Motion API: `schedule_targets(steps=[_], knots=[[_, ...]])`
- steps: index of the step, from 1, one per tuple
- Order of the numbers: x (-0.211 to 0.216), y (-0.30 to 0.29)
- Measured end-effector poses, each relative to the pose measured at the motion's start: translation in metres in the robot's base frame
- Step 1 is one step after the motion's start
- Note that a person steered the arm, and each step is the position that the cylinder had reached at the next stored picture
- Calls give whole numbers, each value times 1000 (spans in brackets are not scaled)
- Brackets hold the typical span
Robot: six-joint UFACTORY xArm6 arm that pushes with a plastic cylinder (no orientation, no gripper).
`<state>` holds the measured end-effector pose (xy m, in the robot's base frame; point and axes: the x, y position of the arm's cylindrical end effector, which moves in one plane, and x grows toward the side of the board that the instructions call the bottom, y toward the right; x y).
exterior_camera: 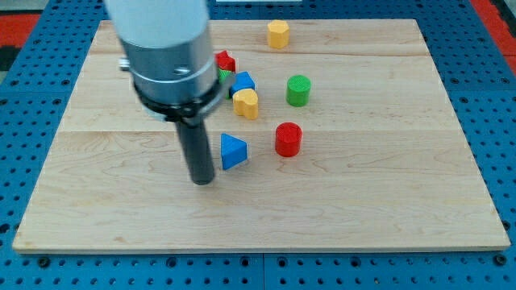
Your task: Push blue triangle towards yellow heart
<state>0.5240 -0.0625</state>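
The blue triangle [233, 151] lies near the board's middle. The yellow heart [247, 103] sits a short way above it and slightly to the view's right. My tip [202, 180] rests on the board just to the lower left of the blue triangle, with a narrow gap between them. The rod rises from there to the arm's grey body at the view's upper left.
A blue block [242, 82], a red block [225, 60] and a partly hidden green block [222, 76] cluster above the heart. A green cylinder [298, 90], a red cylinder [288, 138] and a yellow hexagon-like block [278, 34] lie right and above. The wooden board [387, 201] sits on blue pegboard.
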Motion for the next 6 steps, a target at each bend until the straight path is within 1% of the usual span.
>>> schedule_targets(steps=[1, 3, 4, 6], knots=[[-5, 12], [-42, 8], [-51, 22], [-39, 55]])
